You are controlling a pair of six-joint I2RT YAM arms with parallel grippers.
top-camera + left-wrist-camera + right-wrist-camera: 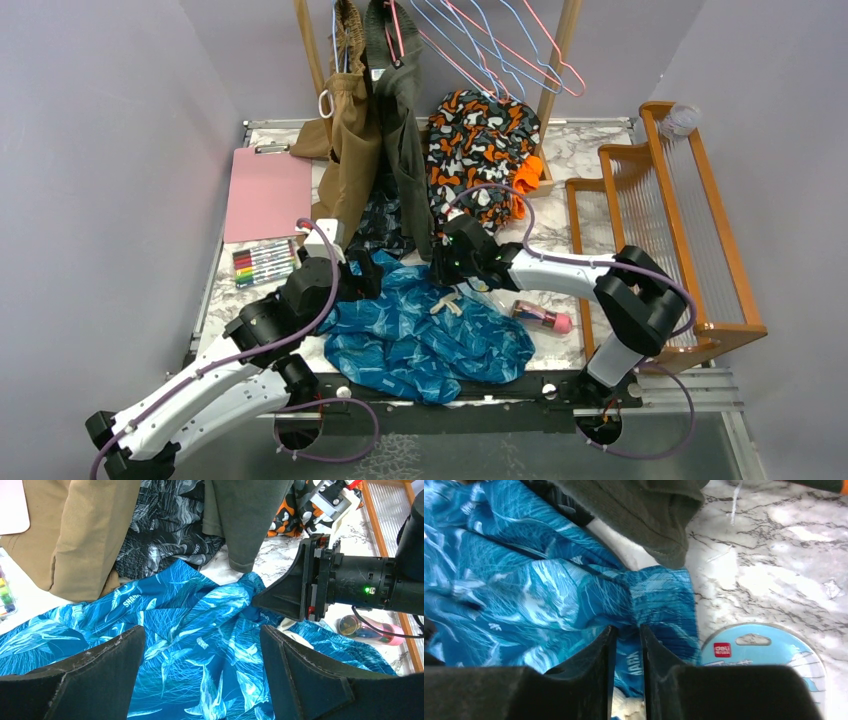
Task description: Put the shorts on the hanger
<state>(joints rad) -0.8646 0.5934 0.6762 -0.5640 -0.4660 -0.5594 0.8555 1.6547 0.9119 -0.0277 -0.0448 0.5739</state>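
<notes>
While your right tool pinched the shorts at their one o'clock edge, centre of the surface, your left tool hung spread at their ten o'clock; you wanted it gripping waistband too before lifting evenly.

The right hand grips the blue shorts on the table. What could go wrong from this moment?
1. The right hand pinches only a thin fold at the edge of the shorts; the shiny cloth may slip out on lifting.
2. The olive garment hangs right beside that grip, so a rising hand may snag it.
3. The left hand is open above the shorts, so the other side has no support.
</notes>
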